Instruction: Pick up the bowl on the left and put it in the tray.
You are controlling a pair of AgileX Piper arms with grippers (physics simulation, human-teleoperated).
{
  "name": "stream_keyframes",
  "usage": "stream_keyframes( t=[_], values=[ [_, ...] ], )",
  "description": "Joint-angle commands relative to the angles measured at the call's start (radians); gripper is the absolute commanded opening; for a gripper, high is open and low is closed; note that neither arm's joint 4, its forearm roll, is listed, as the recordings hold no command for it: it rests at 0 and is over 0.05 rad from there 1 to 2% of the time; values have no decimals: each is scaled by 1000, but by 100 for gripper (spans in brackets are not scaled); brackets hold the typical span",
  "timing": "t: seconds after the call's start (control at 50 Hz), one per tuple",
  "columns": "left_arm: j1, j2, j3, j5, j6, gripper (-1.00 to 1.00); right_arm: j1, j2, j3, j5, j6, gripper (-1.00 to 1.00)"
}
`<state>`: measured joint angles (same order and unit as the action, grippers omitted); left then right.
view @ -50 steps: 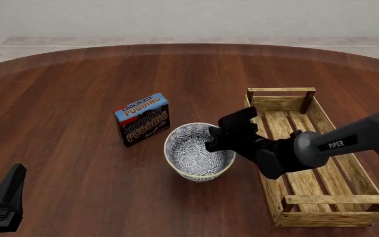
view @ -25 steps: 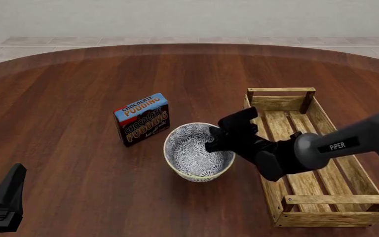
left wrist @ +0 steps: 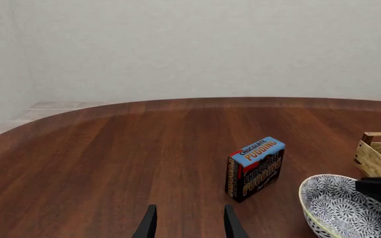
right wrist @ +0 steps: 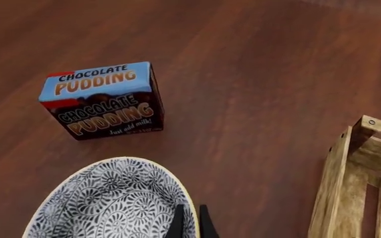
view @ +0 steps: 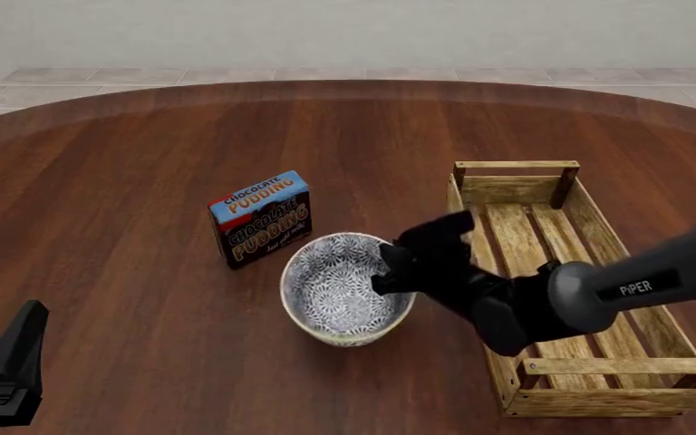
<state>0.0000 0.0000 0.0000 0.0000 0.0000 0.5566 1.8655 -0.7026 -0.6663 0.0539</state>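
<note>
"CHOCOLATE PUDDING" box point(view: 260, 217), "PIPER" arm, right pincer point(view: 387, 264) clamping bowl point(view: 338, 288) rim

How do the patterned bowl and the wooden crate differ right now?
The bowl is round, white with dense dark floral patterning; the tray is a long rectangular light-wood slatted crate. The bowl is pinched at its rim by the right gripper and tilted; the tray sits flat, untouched. The tray is longer than the bowl. Both are open-topped and hold nothing.

Right arm point(view: 602, 290): dark grey rounded tube, white "PIPER" lettering on its side, bulbous black wrist joint. Right hand point(view: 387, 267): matte black, blocky, thin flat fingers. Left hand point(left wrist: 189, 223): black, two slim tapered blades.
</note>
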Motion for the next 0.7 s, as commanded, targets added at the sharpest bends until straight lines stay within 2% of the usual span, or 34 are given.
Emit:
stream_keyframes(
  t=[0.02,0.44,0.7],
  values=[
    [0,0,0,0,0,100,53,-26,67,-17,58,-100],
    [0,0,0,0,0,100,99,-155,143,-14,108,-100],
    [0,0,0,0,0,100,123,-170,174,-35,140,-100]
  ],
)
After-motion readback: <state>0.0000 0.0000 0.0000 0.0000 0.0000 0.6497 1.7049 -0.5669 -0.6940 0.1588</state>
